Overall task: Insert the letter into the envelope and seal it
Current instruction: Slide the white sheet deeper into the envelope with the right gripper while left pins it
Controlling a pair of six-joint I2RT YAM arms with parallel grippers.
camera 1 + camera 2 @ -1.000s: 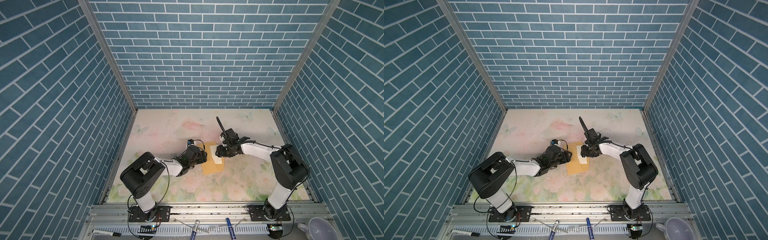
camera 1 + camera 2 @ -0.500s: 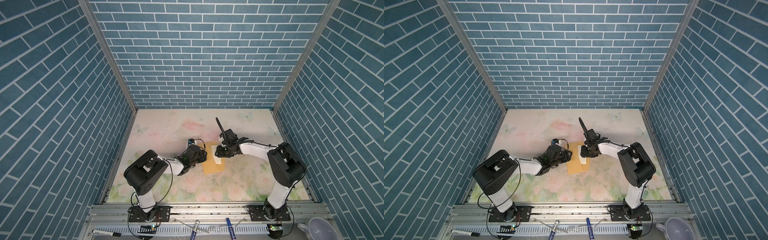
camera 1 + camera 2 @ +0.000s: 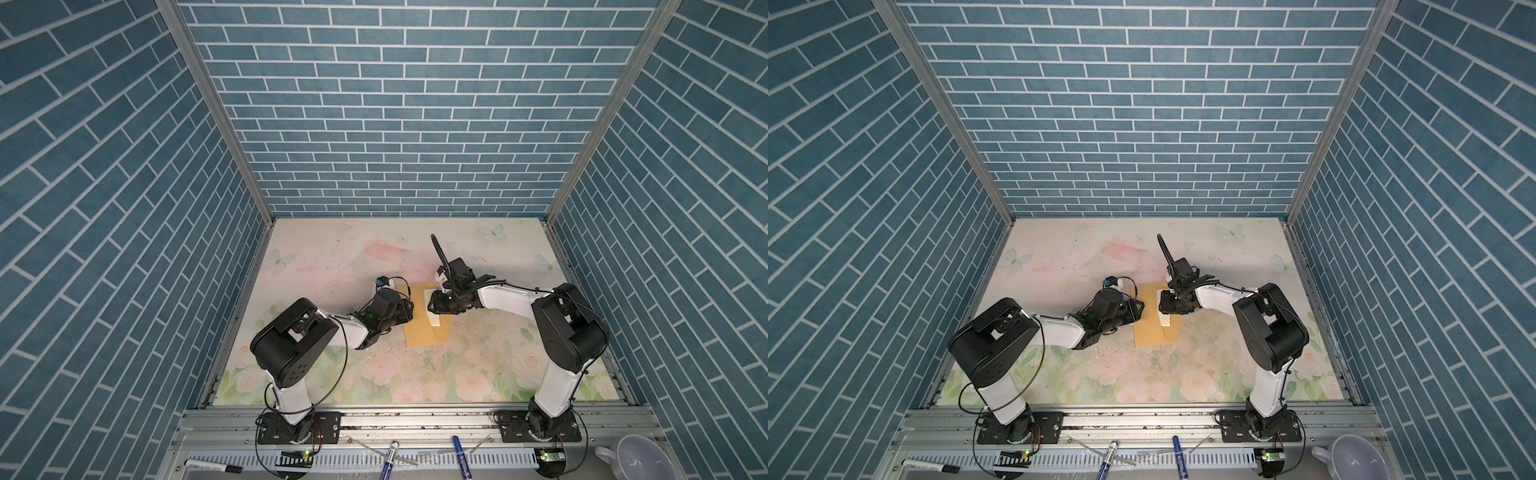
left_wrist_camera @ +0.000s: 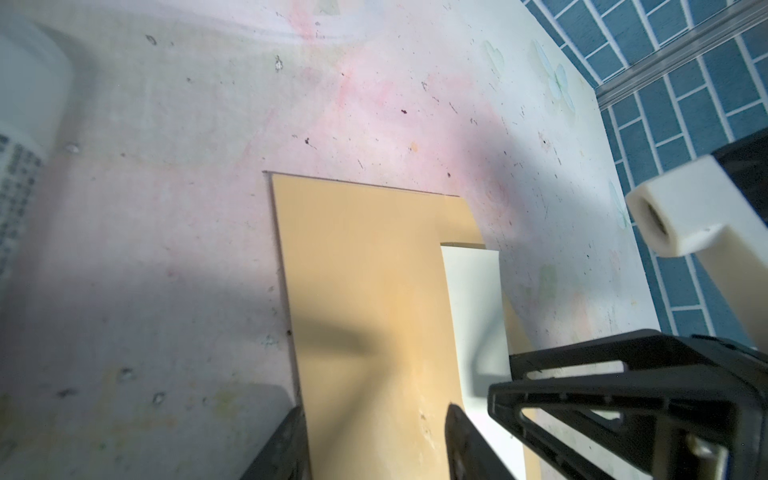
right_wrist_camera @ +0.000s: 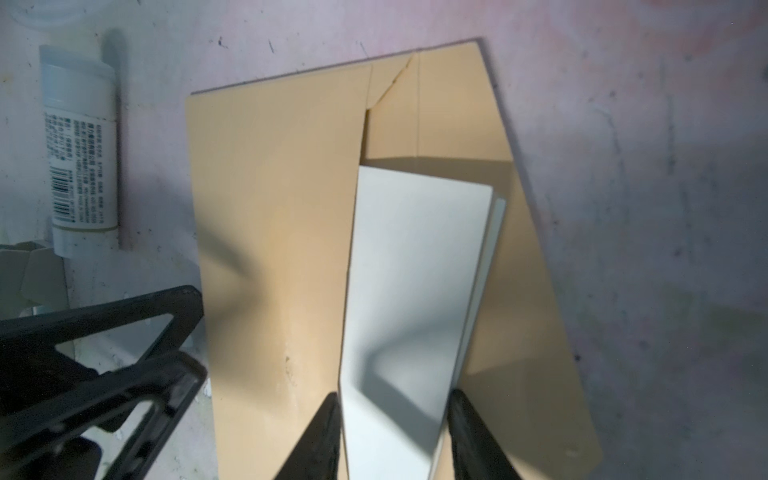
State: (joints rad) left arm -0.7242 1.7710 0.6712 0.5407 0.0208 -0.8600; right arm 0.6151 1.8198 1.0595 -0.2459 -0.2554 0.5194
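Observation:
The tan envelope (image 3: 419, 345) (image 3: 1150, 336) lies flat mid-table with its flap (image 5: 519, 291) folded open. The folded pale letter (image 3: 432, 316) (image 5: 415, 270) slants over the envelope's open edge, one long edge at the pocket mouth. My right gripper (image 3: 430, 307) (image 5: 395, 415) is part open around the letter, a finger on each long edge. From the other side, my left gripper (image 3: 409, 309) (image 4: 374, 436) stands open over the envelope (image 4: 361, 270), its fingertips near the body's two long edges. The letter (image 4: 473, 311) also shows in the left wrist view.
A white glue stick (image 5: 79, 145) lies on the floral table beside the envelope, close to the left arm. Markers (image 3: 390, 455) (image 3: 212, 465) and a white mug (image 3: 636, 461) sit on the front rail. Blue brick walls close in three sides.
The left arm's elbow has shifted slightly towards the middle. Both grippers stay at the envelope, and the letter has slid slightly further into the envelope, which has shifted a little.

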